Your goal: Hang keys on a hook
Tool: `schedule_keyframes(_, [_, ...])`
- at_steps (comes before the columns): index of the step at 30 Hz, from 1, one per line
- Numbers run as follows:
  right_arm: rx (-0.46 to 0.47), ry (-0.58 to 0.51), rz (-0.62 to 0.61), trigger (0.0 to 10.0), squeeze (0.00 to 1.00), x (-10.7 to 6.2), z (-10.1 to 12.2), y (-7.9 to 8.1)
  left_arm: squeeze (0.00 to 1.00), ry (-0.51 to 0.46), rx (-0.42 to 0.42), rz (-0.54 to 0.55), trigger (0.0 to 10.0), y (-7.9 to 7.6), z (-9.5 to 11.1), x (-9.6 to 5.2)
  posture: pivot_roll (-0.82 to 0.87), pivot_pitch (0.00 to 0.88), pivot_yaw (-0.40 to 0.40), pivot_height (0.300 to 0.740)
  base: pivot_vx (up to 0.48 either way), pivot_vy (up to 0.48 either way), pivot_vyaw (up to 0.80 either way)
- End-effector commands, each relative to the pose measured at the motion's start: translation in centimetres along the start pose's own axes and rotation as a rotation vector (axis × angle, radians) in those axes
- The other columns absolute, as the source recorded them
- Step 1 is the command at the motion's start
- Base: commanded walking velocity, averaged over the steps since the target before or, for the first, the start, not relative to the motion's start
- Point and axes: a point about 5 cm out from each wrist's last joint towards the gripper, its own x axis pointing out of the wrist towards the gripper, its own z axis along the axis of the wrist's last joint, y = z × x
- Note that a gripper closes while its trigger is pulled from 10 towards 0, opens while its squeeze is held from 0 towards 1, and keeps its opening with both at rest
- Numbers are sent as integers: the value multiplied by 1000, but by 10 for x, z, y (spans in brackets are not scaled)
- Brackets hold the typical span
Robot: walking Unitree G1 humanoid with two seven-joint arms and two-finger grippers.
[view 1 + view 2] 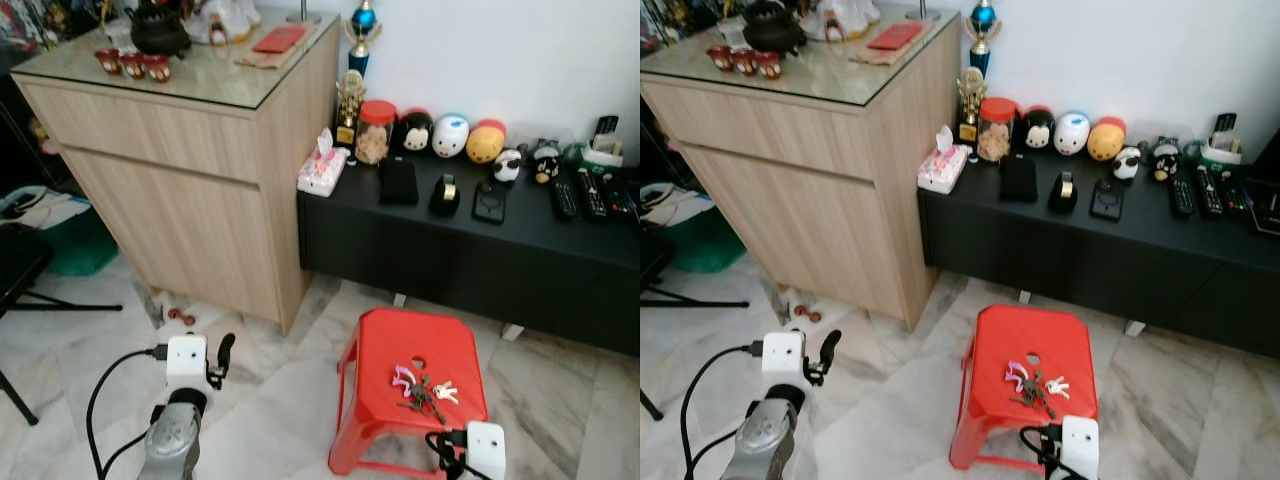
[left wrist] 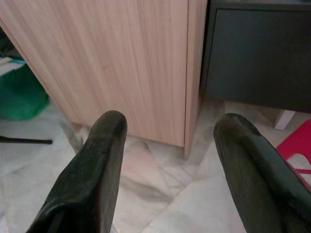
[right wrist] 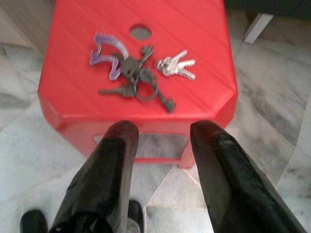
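1. The keys (image 3: 138,80) lie flat on the red stool (image 1: 380,345), a little toward its front edge, with a purple tag (image 3: 108,51) on one side and a small silver bunch on the other. I hold nothing yet.

2. My right gripper (image 3: 160,133) is spread open, just in front of the stool's near edge and above the floor. My left gripper (image 2: 167,128) is also open, well apart from the stool, pointing at the wooden cabinet (image 1: 200,170).

3. The keys are thin and lie flat on smooth plastic. If I close too high, my fingers may only push them, and they could slide off the edge.

4. The bunch is loose. If I catch only one key or the tag, the rest will swing and may slip out when I lift.

5. If I come down too hard, the light stool may tip or shift.

6. I see no hook in these views. I must find it while carrying the keys, and walking may shake them loose.
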Motion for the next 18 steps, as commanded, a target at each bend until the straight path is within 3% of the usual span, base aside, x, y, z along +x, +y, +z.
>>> schedule_keyframes(1, [-6,-158,-14,10000,0,11,37,-3,0,-18,3,-18,10000,-3,2,-5,-72,76,-35,740,0,0,0])
schedule_keyframes(2, [-25,-397,-4,10000,0,22,99,-2,0,-36,17,-36,10000,-7,3,-12,-73,77,-37,740,0,0,0])
schedule_keyframes(3, [-30,-469,2,10000,0,22,116,-2,0,-39,15,-39,10000,-8,4,-15,-72,78,-37,740,0,0,0])
schedule_keyframes(5, [-47,-519,13,10000,0,20,125,-1,0,-26,7,-31,10000,-9,1,-19,-71,75,-39,740,0,0,0])
schedule_keyframes(12, [-22,-534,31,10000,0,19,126,7,0,-30,8,-28,10000,-11,3,-22,-70,68,-46,740,0,0,0])
schedule_keyframes(18, [-30,-476,28,10000,0,17,114,7,0,-46,5,-24,10000,-10,12,-17,-72,47,-44,740,0,0,0])
